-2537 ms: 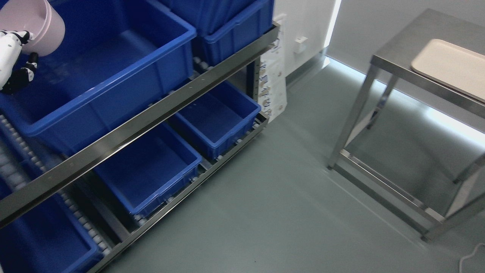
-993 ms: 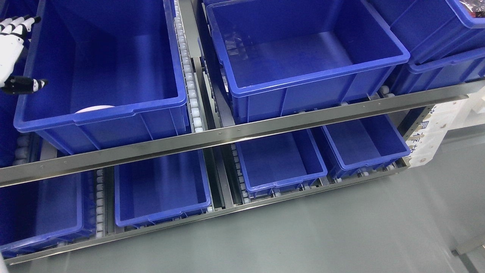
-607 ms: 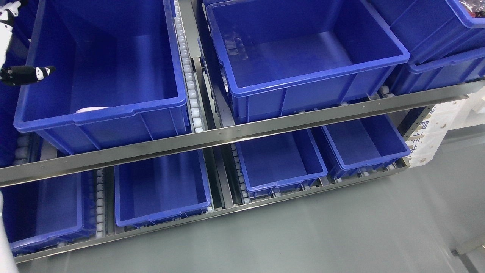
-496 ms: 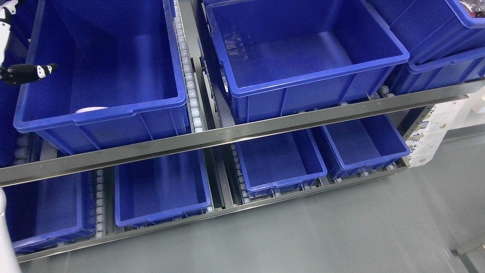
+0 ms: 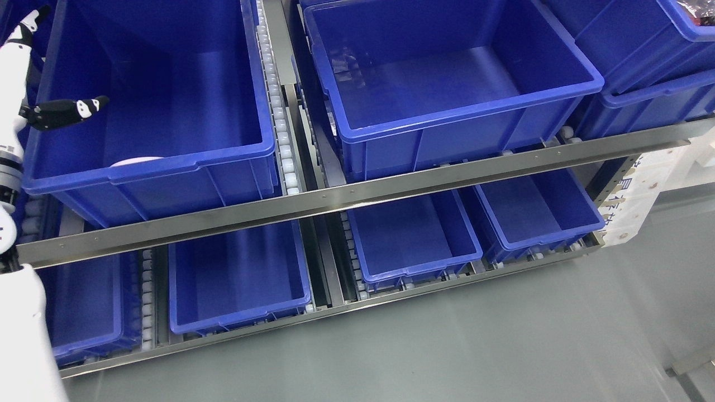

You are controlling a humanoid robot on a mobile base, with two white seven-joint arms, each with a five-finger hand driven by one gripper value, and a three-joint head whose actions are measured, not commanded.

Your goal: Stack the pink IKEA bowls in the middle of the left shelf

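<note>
The left robot hand (image 5: 33, 84) holds nothing now: its white fingers point up and its dark thumb (image 5: 67, 110) sticks out sideways over the near left corner of the large blue bin (image 5: 262, 149), all of it spread and loose. A couple of seconds ago this same hand was clamped on a pink bowl held high; since then the camera has swung across to face the shelf squarely, and the bowl has left the grip. What shows of the pink bowl (image 5: 137, 162) is only a pale sliver of rim, below and to the right of the hand, tucked against the bin's front wall, which hides the rest. Whether it sits inside another bowl cannot be told.

Over the last half second the arm (image 5: 19, 312) has come further into view along the left edge, and the thumb has shifted slightly rightward over the bin.

I judge that the drop is done and that the hand is pulling clear. If more bowls remain, the next step is to fetch one; none is visible elsewhere here. The right hand is out of view.
</note>
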